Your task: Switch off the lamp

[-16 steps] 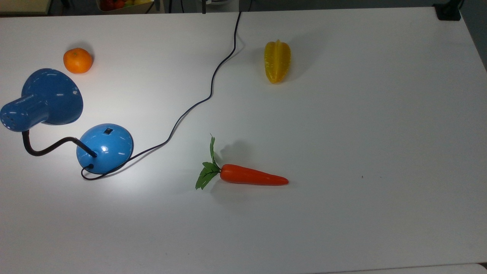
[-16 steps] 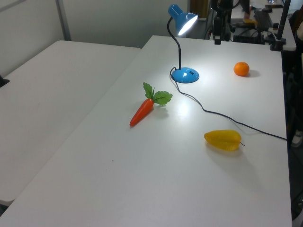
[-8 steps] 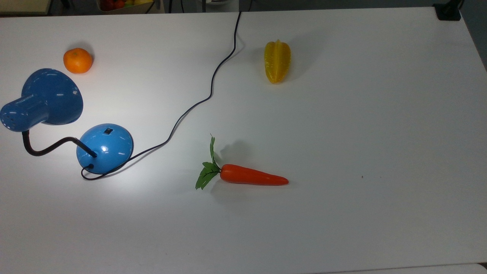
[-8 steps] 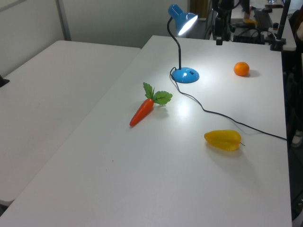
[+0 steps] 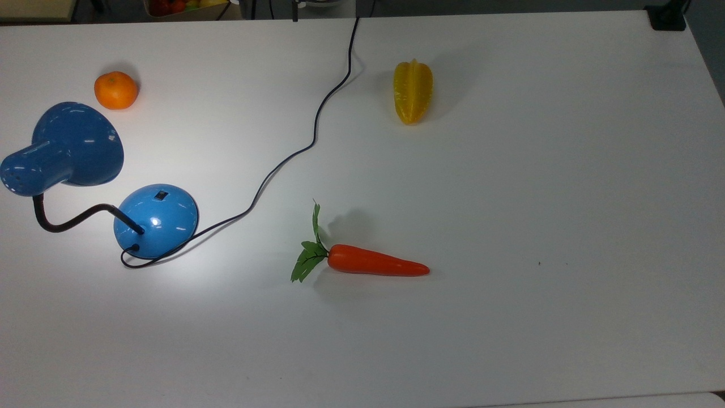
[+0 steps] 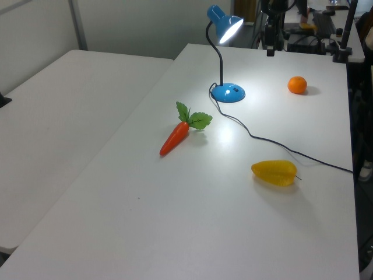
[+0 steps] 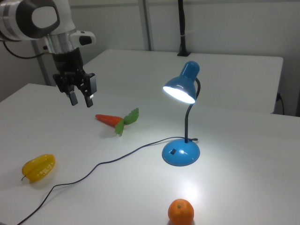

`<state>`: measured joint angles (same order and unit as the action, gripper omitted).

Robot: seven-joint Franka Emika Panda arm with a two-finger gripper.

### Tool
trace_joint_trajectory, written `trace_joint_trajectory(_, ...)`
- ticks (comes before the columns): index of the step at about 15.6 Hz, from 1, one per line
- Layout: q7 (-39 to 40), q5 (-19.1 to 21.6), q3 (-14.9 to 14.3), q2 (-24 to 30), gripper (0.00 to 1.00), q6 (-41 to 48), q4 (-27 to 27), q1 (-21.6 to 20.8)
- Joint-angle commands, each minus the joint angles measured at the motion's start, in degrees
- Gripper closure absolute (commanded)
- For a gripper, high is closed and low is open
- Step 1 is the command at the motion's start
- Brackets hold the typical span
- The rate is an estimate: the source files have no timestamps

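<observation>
The lamp stands lit on the white table, with its glossy blue shade (image 7: pixel 180 87) on a black bendy neck above the round blue base (image 7: pixel 181 153). In the top view the shade (image 5: pixel 73 144) is at the far left and the base (image 5: pixel 157 218) carries a small black switch (image 5: pixel 161 195). My gripper (image 7: pixel 81 100) hangs open and holds nothing, well off to the right view's left of the lamp and above the table. In the left view the gripper (image 6: pixel 270 49) hangs nearer than the lamp, high over the table.
The black cord (image 5: pixel 283 161) snakes from the base to the table's far edge. An orange (image 5: pixel 115 89) lies near the shade, a yellow star fruit (image 5: pixel 413 92) beyond the cord, and a carrot (image 5: pixel 376 262) mid-table. A second table (image 6: pixel 58 116) adjoins on the left view's left.
The gripper has shifted slightly to the left view's right. The lamp stays lit, and the fruit, carrot and cord have not moved.
</observation>
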<state>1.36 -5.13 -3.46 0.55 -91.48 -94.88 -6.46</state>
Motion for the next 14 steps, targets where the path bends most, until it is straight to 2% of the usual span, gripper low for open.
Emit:
trace_joint_trajectory(1, -0.75, -1.03, -0.41, 0.33, 1.0, 1.4, 0.14, -0.39)
trace_joint_trajectory(8, -0.4, -0.94, -0.76, -0.38, 1.0, 0.08, -0.04, -0.22)
trace_joint_trajectory(11, -0.4, -0.33, -0.85, -0.03, 1.0, -5.0, -3.54, 2.06)
trace_joint_trajectory(14, -0.4, -0.15, -3.12, -0.03, 1.0, -9.22, -7.32, 2.24)
